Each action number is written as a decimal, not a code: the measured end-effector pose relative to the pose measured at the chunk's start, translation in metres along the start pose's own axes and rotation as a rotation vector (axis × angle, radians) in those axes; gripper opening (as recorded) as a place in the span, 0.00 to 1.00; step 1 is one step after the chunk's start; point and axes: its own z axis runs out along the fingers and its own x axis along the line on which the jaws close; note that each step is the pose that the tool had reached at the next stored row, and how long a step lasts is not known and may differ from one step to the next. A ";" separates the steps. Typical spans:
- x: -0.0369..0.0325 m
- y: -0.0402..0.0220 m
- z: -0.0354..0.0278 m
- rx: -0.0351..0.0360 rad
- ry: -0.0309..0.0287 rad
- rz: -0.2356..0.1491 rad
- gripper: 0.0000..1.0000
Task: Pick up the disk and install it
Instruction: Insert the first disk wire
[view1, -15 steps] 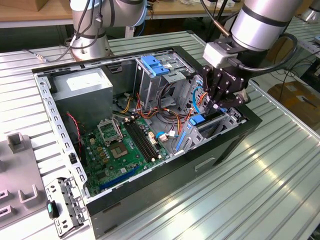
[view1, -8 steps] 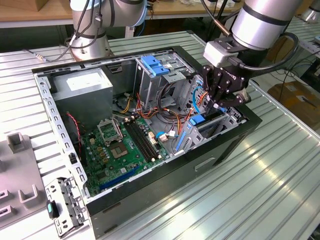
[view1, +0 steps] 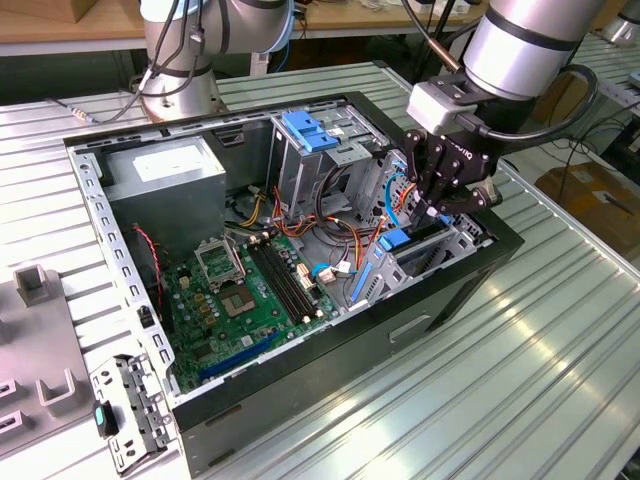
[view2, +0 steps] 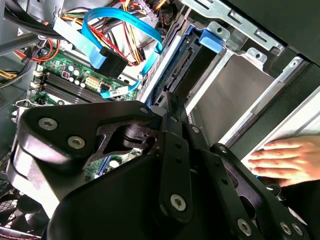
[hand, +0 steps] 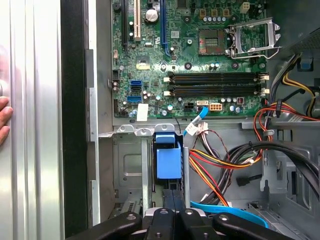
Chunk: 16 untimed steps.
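Observation:
The disk (view1: 398, 240) stands on edge in the drive bay at the case's corner on the exterior view's right, with its blue side rails showing. In the first wrist view the disk's blue end (hand: 167, 157) sits in the metal bay. In the second wrist view the disk (view2: 172, 70) is a dark slab between blue rails. My black gripper (view1: 432, 213) hangs right over it. Its fingers are shut together, gripper (hand: 173, 197) tips at the disk's end; I cannot tell if they touch. The gripper (view2: 172, 100) linkage hides the bay's near part.
The open computer case (view1: 90, 210) lies on a ribbed metal table. Inside are a green motherboard (view1: 250, 290), a grey power-supply box (view1: 165, 170), a metal cage with a blue latch (view1: 305, 130) and loose cables (hand: 220, 160). A person's hand (view2: 285, 160) rests beside the case.

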 end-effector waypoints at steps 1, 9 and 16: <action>0.0000 -0.0018 -0.0001 -0.0001 0.0002 -0.001 0.11; -0.0006 -0.0231 -0.0009 -0.0024 0.0001 -0.042 0.11; -0.0004 -0.0231 -0.0138 -0.0019 0.0003 -0.077 0.11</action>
